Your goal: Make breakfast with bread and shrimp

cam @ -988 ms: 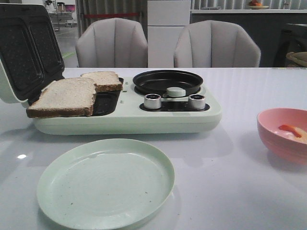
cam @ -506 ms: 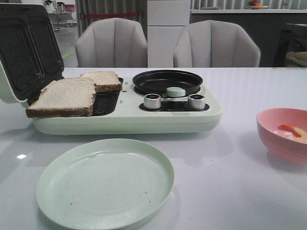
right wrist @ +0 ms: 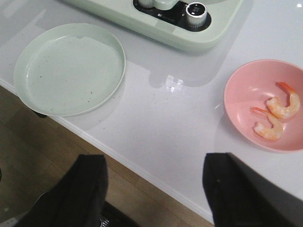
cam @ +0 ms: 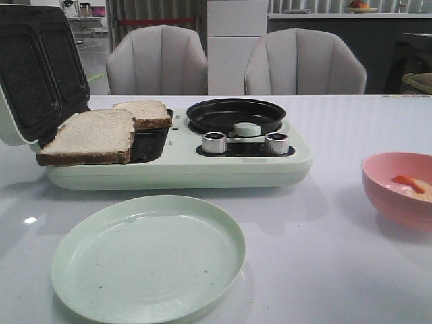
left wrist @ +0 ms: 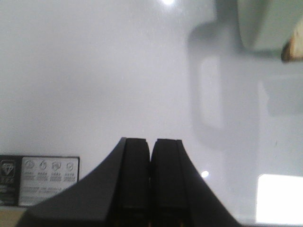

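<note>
Glossy white bench [cam: 337, 270] carries it all: two soft, brown-crusted bread [cam: 91, 137] slices lie on the open griddle [cam: 175, 162], and two curled shrimp [right wrist: 277, 116] sit in the pink bowl [right wrist: 236, 90]. Left pincer [left wrist: 150, 156] is pressed together, right pincer [right wrist: 154, 182] spread and empty (off the bench edge); I'd approach the slippery shrimp from above, pinching gently, near the smooth green plate [cam: 148, 256].

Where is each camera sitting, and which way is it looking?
Front view: low at the table edge, facing forward over the plate, the bread on the cooker and the chairs; no robot shows.
Left wrist view: looks down at the bare table; left gripper jaws shut.
Right wrist view: above the table edge, over shrimp in the pink bowl; right gripper jaws open.
Front and right wrist views share plate, bowl, cooker.
</note>
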Motion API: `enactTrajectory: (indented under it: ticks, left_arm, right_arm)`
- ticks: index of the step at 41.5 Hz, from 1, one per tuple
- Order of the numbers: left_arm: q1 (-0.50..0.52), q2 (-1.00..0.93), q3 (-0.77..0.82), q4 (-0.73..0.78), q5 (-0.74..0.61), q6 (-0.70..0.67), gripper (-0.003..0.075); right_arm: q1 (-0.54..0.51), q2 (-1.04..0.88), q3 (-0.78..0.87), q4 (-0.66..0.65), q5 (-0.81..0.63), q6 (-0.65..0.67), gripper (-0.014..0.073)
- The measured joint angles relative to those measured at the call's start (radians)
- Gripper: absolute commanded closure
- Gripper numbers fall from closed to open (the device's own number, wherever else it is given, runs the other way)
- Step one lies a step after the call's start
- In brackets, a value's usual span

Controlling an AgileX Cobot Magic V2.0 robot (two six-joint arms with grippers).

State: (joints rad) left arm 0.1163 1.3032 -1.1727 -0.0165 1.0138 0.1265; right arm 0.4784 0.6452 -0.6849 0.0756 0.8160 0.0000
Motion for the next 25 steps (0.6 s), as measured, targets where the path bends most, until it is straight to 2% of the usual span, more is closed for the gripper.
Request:
enactTrajectory:
  ticks: [7, 16, 25]
  left_arm:
    - [0.137, 0.148, -0.134, -0.264, -0.03, 0.141, 0.0619]
    - [0.148, 0.359, -0.295, -0.398, -0.093, 0.175, 0.0619]
    - [0.148, 0.506, -0.379, -0.528, -0.112, 0.2, 0.0619]
  right_arm:
    - [0.0, -0.001, 0.0, 0.0, 0.0, 0.0, 0.0057]
    - [0.0, -0.001, 0.0, 0.0, 0.0, 0.0, 0.0057]
    - [0.0, -0.001, 0.0, 0.0, 0.0, 0.005, 0.0057]
